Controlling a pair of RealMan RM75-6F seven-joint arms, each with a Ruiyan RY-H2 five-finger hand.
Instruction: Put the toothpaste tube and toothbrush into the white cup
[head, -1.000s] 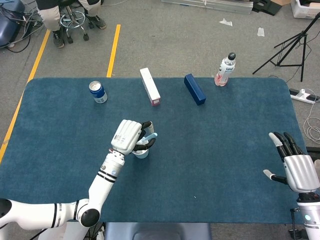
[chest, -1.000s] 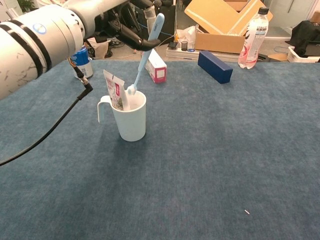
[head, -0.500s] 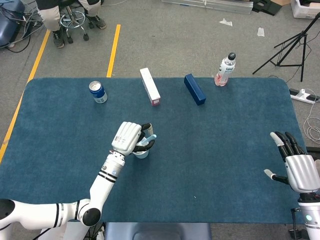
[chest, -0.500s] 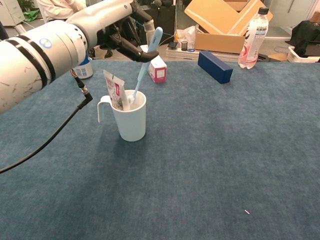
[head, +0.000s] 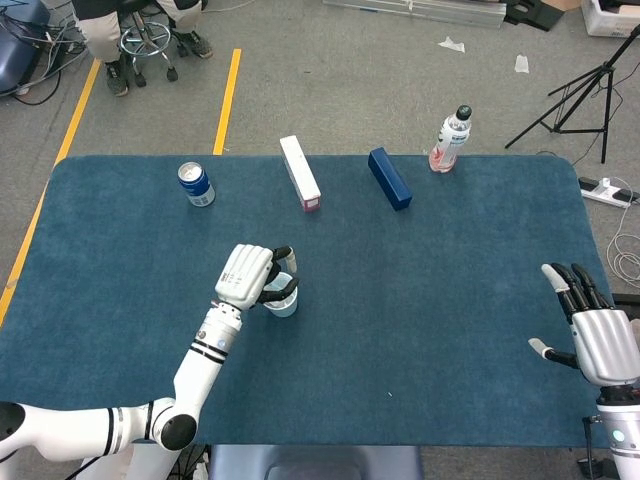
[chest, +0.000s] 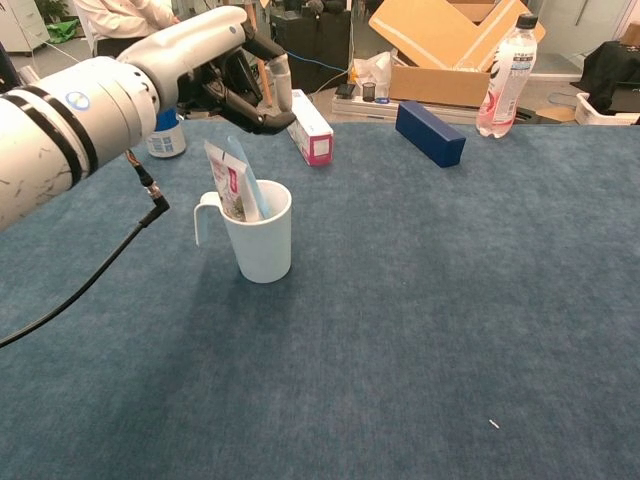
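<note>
Fingers: the left hand's black fingertips (chest: 262, 112) curl loosely above the cup with nothing between them; the right hand's fingers (head: 575, 288) are spread apart and empty.
Right hand (head: 597, 338): white-backed, held above the near right edge of the blue felt-covered table (head: 450, 300), well apart from the cup, palm down.
Left hand (head: 250, 278): white-shelled, hanging just above and behind the cup's rim, touching neither the cup nor its contents as far as the chest view shows.
White plastic cup with a handle (chest: 259, 231): upright on the table, handle turned to the left of the chest view.
Toothpaste tube, white with a pink label (chest: 227, 180): standing in the cup, leaning against its handle side, its top above the rim.
Light blue toothbrush (chest: 248, 180): in the cup beside the tube, tilted, its upper end poking out above the rim.
Blue drink can (head: 196, 184): farther back, left of the cup.
White and pink carton (head: 300, 172): lying behind the cup.
Dark blue rectangular box (head: 389, 178): behind and right of the cup.
Clear plastic bottle with pink liquid (head: 451, 139): upright at the far edge, right of the cup.
</note>
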